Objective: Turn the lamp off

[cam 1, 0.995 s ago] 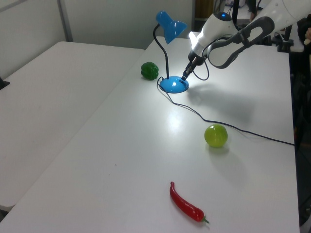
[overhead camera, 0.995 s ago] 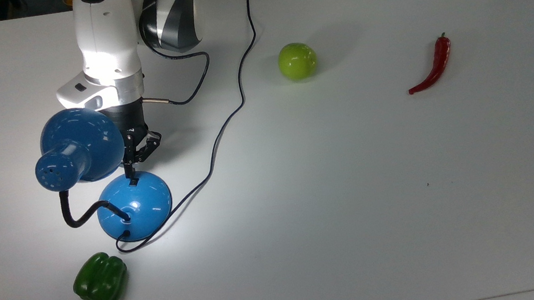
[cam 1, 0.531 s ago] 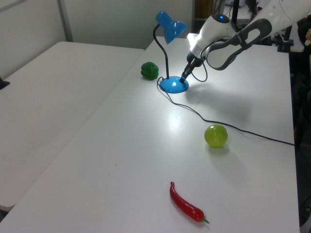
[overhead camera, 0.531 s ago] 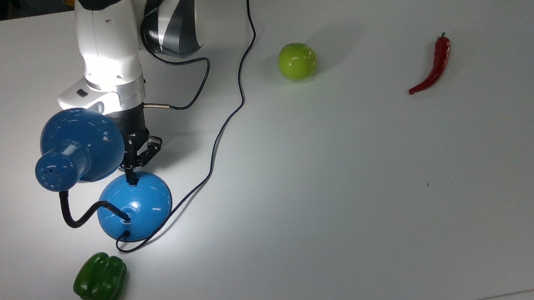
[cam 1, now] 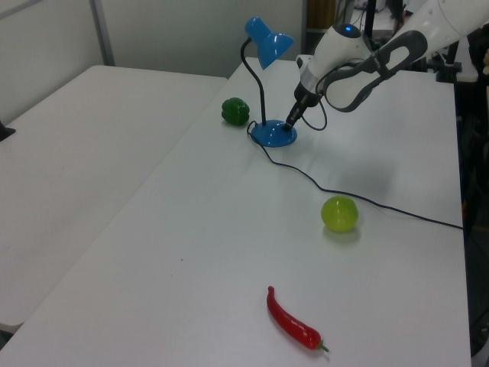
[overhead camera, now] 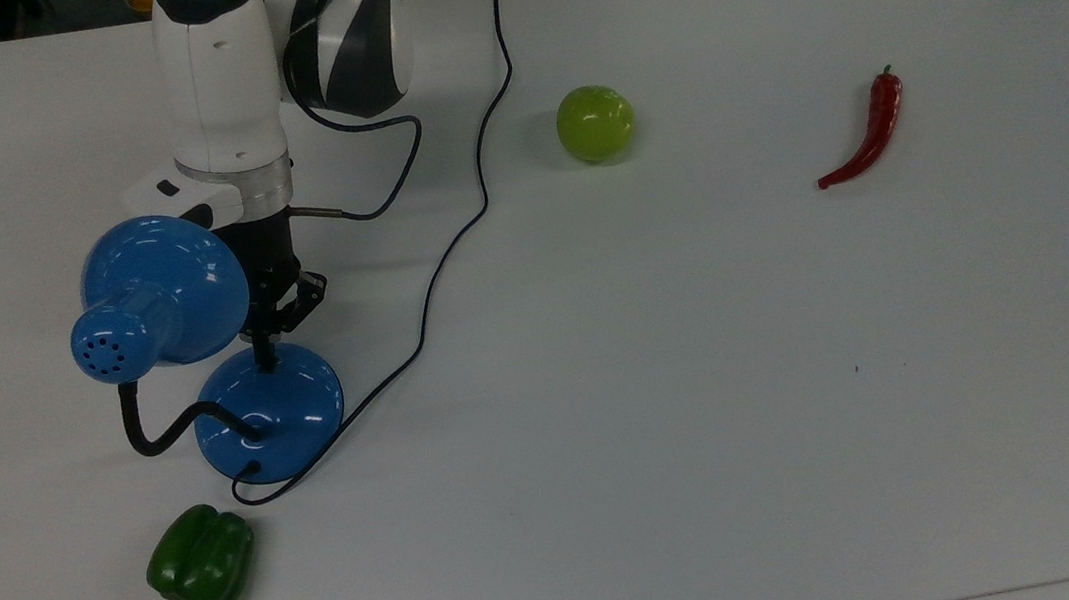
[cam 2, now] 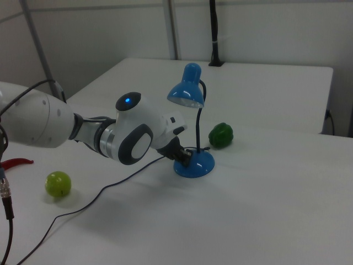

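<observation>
your gripper [overhead camera: 267, 349] tip down on the lamp [overhead camera: 270, 415] base – touching at its switch spot; jaws look pinched closed, holding nothing; shade just beside the jaws, unlit – green pepper [overhead camera: 201, 559] beyond the base; apple [overhead camera: 595, 122], chili [overhead camera: 867, 132] well apart

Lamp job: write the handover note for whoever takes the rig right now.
Gripper: fingertips down on the switch side of the lamp base; nothing held.
Lamp: upright near the top view's left edge, shade above the base, cord running off toward the table's far side. No bright pool of light on the table around it now, though there was one half a second ago, so it looks off.
Green pepper, lime-green ball and red chili lie apart from the lamp.
Left: lift the arm clear and confirm the lamp is dark.
</observation>
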`<state>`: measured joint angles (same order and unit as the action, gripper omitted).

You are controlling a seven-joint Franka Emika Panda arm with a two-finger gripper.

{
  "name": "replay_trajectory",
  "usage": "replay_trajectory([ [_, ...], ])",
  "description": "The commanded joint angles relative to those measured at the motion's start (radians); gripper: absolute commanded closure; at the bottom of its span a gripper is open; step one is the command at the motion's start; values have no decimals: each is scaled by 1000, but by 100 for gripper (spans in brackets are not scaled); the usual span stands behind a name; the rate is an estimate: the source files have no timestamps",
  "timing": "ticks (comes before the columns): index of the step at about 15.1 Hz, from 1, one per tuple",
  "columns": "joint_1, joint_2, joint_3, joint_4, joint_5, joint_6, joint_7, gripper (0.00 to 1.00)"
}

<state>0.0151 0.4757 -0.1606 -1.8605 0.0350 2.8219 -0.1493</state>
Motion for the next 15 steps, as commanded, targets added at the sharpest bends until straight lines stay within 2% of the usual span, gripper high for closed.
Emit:
replay_trajectory([
  [1, 2, 6, -3, -32, -12, 21, 8, 100],
  [5, 0, -51, -3, -80, -13, -16, -6, 100],
  [8, 0, -152, -5, -80, -20, -273, -32, 100],
  [10, 5, -204, -5, -78, -56, -405, -32, 100],
  [11, 9, -225, -5, -78, -72, -468, -30, 94],
  [12, 11, -248, -5, -77, -81, -528, -32, 79],
  [13, 13, -279, -5, -75, -82, -602, -32, 50],
  [14, 13, -316, -5, -75, -83, -675, -26, 29],
  [15, 13, -339, -5, -74, -83, -731, -21, 14],
])
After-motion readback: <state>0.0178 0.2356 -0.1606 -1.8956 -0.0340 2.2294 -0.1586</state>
